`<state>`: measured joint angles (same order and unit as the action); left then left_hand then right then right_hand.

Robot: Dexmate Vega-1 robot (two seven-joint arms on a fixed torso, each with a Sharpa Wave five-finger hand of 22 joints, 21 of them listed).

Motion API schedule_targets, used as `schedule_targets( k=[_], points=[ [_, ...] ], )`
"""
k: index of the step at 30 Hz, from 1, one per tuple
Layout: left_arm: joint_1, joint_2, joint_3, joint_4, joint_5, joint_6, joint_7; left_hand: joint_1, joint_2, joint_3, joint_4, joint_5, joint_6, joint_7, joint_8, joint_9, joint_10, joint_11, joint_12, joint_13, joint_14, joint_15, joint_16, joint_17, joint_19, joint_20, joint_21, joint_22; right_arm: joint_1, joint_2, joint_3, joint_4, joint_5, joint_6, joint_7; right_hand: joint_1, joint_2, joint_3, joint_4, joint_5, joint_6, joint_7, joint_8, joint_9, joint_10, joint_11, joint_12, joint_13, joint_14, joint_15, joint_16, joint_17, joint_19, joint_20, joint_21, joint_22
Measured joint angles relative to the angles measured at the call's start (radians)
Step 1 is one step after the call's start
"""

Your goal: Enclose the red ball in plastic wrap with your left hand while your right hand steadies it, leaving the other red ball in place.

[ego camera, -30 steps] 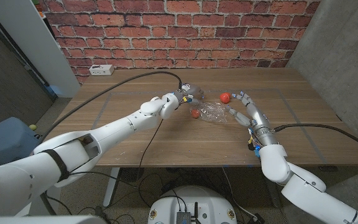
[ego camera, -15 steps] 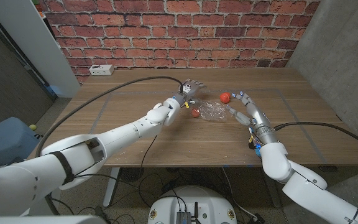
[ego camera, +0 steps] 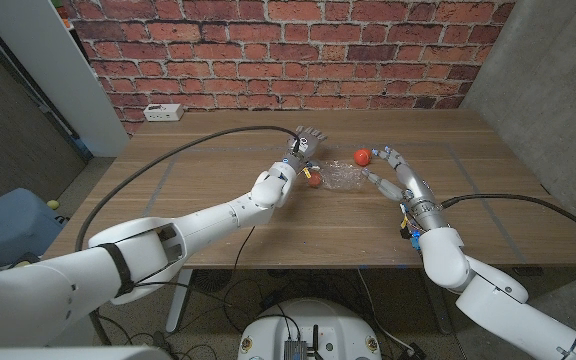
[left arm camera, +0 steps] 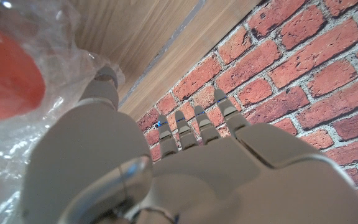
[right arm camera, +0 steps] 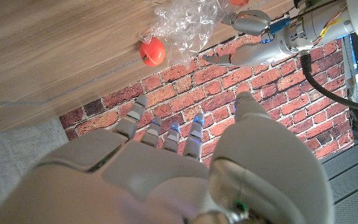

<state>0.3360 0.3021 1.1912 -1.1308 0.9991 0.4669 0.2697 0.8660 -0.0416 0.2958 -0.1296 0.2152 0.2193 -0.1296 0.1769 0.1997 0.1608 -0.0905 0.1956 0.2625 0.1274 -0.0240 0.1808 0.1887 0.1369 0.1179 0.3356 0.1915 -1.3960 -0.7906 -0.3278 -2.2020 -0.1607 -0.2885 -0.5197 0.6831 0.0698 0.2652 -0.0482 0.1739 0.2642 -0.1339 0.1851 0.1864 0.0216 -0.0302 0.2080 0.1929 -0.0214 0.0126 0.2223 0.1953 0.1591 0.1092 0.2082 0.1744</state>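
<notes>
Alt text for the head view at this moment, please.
Left hand hovers, fingers spread, beside a red ball at the edge of crumpled plastic wrap; right hand hovers at the wrap's other side, near a second red ball.

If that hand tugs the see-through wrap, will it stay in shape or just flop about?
Probably flop: the plastic wrap lies crumpled in loose folds on the table, so it looks thin and limp. It likely weighs next to nothing and would slide when pushed. The red ball at its edge is round, so a tug may set it rolling.
</notes>
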Motion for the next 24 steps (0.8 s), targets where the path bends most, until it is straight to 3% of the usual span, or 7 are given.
schedule_targets(
  k=[12,16,20,24],
  points=[
    [-0.048,-0.05,0.094,0.098,0.024,0.067,-0.044,-0.01,-0.009,-0.014,0.006,0.017,-0.041,0.001,0.0,-0.005,-0.035,0.006,0.0,0.0,-0.029,0.006,0.0,0.004,-0.014,-0.004,-0.01,0.002,-0.007,-0.004,0.01,-0.006,0.004,-0.001,0.001,-0.004,-0.004,-0.004,-0.004,0.0,0.0,0.0,0.0,0.0,0.0,0.0,0.0,0.0,0.0,0.0,0.0,0.0,0.0,0.0,0.0,0.0],
    [-0.053,-0.05,0.103,0.1,0.004,0.067,-0.04,-0.037,0.013,-0.017,0.013,0.029,-0.006,-0.004,0.018,-0.005,0.003,-0.005,0.025,0.0,-0.007,-0.008,0.014,0.009,-0.013,-0.004,-0.01,0.002,-0.006,-0.004,0.01,-0.006,0.005,-0.001,0.002,-0.004,-0.004,-0.004,-0.004,0.0,-0.004,-0.004,0.0,0.0,0.0,0.0,0.0,0.0,0.0,0.0,0.0,0.0,0.0,0.0,0.0,0.0],
    [-0.049,-0.028,0.092,0.069,-0.052,0.03,-0.012,-0.064,0.038,-0.008,0.031,0.035,0.058,-0.024,0.037,-0.009,0.06,-0.016,0.049,-0.003,0.041,-0.014,0.029,0.009,0.011,0.0,-0.006,0.002,-0.004,-0.004,0.011,-0.005,0.008,-0.001,0.004,-0.004,-0.004,-0.004,-0.004,0.0,-0.004,-0.004,0.0,0.0,0.0,0.0,0.0,0.0,0.0,0.0,0.0,0.0,0.0,0.0,0.0,0.0],
    [-0.012,0.033,0.001,-0.045,-0.135,-0.031,0.004,-0.07,0.078,0.0,0.039,0.022,0.103,-0.039,0.045,-0.009,0.09,-0.011,0.056,-0.007,0.052,-0.017,0.031,0.009,0.016,0.006,-0.006,0.002,0.0,-0.004,0.011,-0.002,0.01,0.0,0.009,-0.007,-0.001,-0.004,-0.004,0.004,-0.004,-0.004,0.0,0.0,0.0,0.0,0.0,0.0,0.0,0.0,0.0,0.0,0.0,0.0,0.0,0.0]
  ],
)
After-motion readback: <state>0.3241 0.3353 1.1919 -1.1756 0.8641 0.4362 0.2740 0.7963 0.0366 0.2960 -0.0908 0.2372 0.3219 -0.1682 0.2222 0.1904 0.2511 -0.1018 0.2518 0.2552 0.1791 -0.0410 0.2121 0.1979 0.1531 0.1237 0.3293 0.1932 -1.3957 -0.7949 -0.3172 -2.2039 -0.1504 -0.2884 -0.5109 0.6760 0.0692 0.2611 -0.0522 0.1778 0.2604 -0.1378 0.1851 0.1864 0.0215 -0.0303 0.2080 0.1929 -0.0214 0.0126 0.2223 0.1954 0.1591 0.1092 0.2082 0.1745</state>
